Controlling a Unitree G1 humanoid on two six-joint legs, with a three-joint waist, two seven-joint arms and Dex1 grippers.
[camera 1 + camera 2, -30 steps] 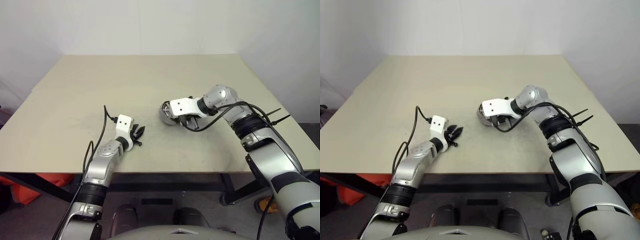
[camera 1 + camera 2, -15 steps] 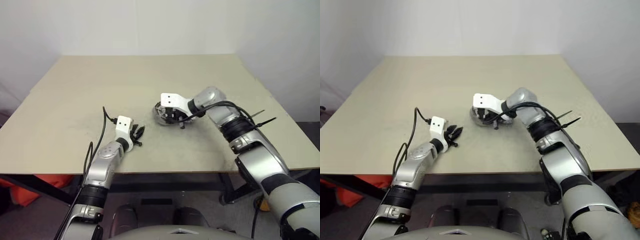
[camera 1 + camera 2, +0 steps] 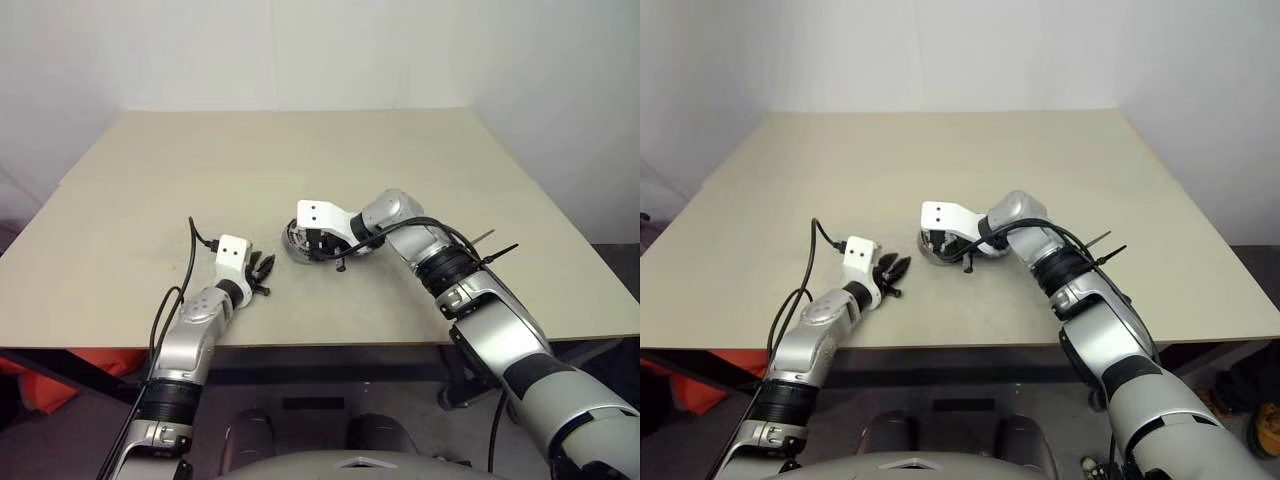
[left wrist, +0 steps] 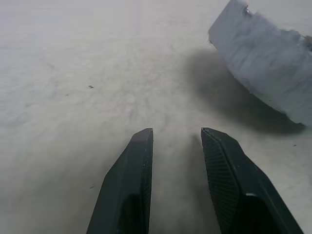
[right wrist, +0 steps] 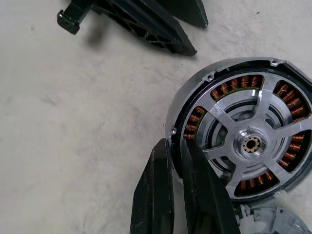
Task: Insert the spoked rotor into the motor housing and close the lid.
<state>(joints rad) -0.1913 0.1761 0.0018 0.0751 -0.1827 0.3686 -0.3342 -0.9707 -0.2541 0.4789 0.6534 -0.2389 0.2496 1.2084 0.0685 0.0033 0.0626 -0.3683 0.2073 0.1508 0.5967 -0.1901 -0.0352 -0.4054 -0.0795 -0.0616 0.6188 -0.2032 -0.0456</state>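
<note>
The motor housing [image 5: 195, 97] is a silver-grey puck held tilted just above the table [image 3: 300, 150], with copper windings round its inside. The spoked rotor [image 5: 251, 144] sits in it, silver spokes facing up. My right gripper [image 5: 174, 144] reaches down over the housing's [image 3: 297, 243] near edge, one finger outside the wall and one inside, shut on the rim. A grey ribbed piece [image 5: 273, 220] beside the housing looks like the lid's edge. My left gripper [image 3: 262, 272] is open and empty just above the table, a short way left of the housing's grey side wall [image 4: 263, 63].
The tan table runs wide to the back and both sides. A white wall stands behind it. A black cable [image 3: 200, 240] loops over the left wrist, and another cable [image 3: 400, 228] runs along the right forearm.
My right gripper has carried the housing left just above the table, toward the left gripper. The left gripper has shifted slightly left and stays open.
</note>
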